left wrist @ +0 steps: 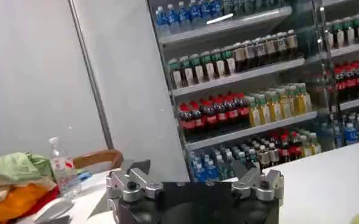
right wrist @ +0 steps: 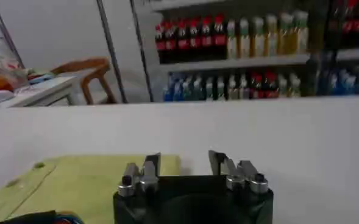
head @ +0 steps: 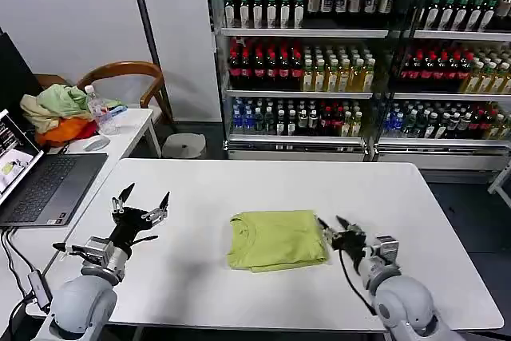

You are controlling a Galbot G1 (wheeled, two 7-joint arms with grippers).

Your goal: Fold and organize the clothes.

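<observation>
While the T-shirt (head: 277, 239) is lying folded mid-table (head: 239, 181), my right gripper (head: 334, 224) is sitting unclenched just beside its right edge. My left gripper (head: 143, 201) is hovering released, well apart, bare tabletop all around.

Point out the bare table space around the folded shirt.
Free: the far half of the white table, beyond the T-shirt, and the strip between it and the open left gripper. Crowded: the shirt's right edge, where the open right gripper sits.
</observation>
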